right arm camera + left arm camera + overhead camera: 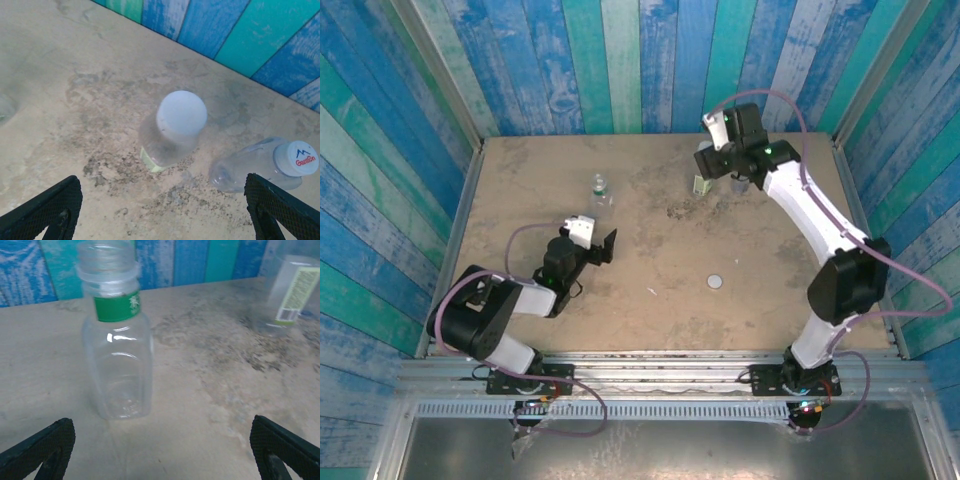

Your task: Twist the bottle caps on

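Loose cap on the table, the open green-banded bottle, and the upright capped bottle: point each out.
loose cap (716,282), top external view, centre of its disc.
open green-banded bottle (117,382), left wrist view, clear body below the band.
upright capped bottle (156,147), right wrist view, its clear shoulder.

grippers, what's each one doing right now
Left gripper: open, empty, an uncapped bottle ahead of it.
Right gripper: open, empty, above a capped bottle.

A stained beige table (640,250) stands enclosed by blue-and-green painted plank walls (620,60).
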